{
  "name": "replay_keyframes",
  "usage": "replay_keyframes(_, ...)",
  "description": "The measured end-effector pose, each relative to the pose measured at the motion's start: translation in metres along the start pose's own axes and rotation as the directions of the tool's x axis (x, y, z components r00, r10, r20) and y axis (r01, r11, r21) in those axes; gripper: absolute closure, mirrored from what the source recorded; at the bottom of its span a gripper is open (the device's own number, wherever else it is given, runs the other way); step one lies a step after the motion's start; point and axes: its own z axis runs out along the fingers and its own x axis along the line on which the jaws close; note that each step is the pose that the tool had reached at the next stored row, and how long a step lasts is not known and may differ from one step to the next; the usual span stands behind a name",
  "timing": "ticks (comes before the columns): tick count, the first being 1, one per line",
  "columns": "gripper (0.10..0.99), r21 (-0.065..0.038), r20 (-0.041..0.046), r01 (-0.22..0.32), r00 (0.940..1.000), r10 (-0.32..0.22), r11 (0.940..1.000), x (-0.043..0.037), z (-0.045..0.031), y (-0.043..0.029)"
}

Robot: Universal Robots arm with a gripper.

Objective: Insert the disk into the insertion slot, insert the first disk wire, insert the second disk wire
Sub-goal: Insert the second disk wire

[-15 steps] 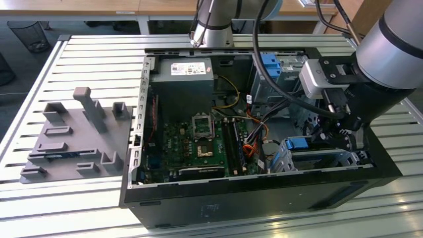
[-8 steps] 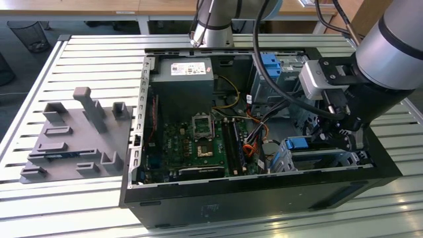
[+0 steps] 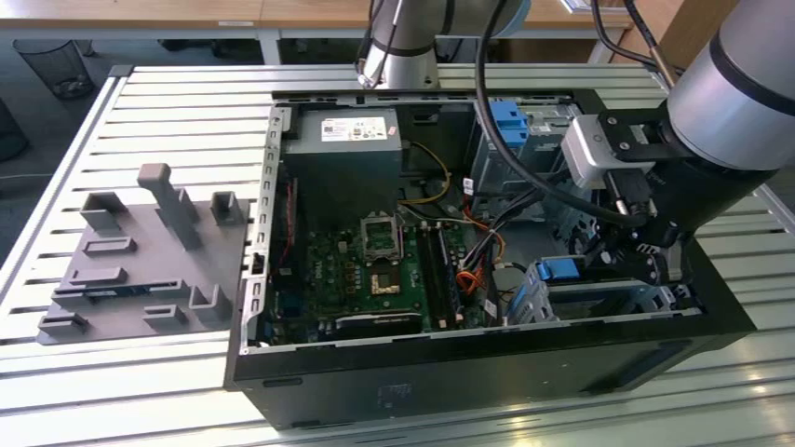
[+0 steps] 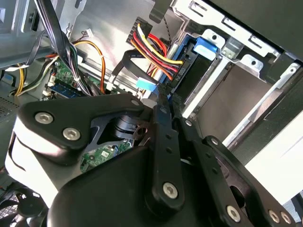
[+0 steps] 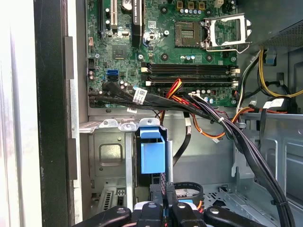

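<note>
**Fingers pinched at the drive connector**

I see my gripper (image 4: 163,97) with fingers (image 5: 166,195) pressed nearly together, pinching a wire connector (image 4: 147,87) against the disk (image 5: 152,153), which sits edge-up inside the insertion slot (image 5: 111,158) by the motherboard (image 5: 165,47).

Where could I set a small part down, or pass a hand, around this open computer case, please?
The slatted table is bare on the far side of the grey fixture tray, and along its near edge. Inside, it is crowded: cables cross above the blue disk carrier, where the gripper works.
</note>
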Motion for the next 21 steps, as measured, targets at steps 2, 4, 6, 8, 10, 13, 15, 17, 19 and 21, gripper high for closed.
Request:
replay_keyframes(2,0.937,0.0,-0.0001,0.0,1.0,0.0,1.0,0.0,0.0,0.0)
replay_keyframes(4,0.937,0.0,-0.0001,0.0,1.0,0.0,1.0,0.0,0.0003,0.0)
replay_keyframes(6,0.937,0.0,0.0001,0.0,1.0,0.0,1.0,0.0001,0.0011,0.0)
replay_keyframes(8,0.937,0.0,0.0,0.0,1.0,0.0,1.0,0.0002,0.002,0.0001)
replay_keyframes(10,0.937,0.0,0.0,0.0,1.0,0.0,1.0,0.0003,0.0028,0.0001)
replay_keyframes(13,0.937,0.0,-0.0002,0.0,1.0,0.0,1.0,0.0004,0.0028,0.0001)
replay_keyframes(15,0.937,0.0,0.0,0.0,1.0,0.0,1.0,0.0004,0.0029,0.0001)
replay_keyframes(17,0.925,0.0,0.0,0.0,1.0,0.0,1.0,0.0004,0.003,0.0001)
replay_keyframes(19,0.863,0.0,0.0002,0.0,1.0,0.0,1.0,0.0003,0.0026,0.0001)
replay_keyframes(21,0.863,0.0,0.0,0.0,1.0,0.0,1.0,0.0,0.0006,0.0)
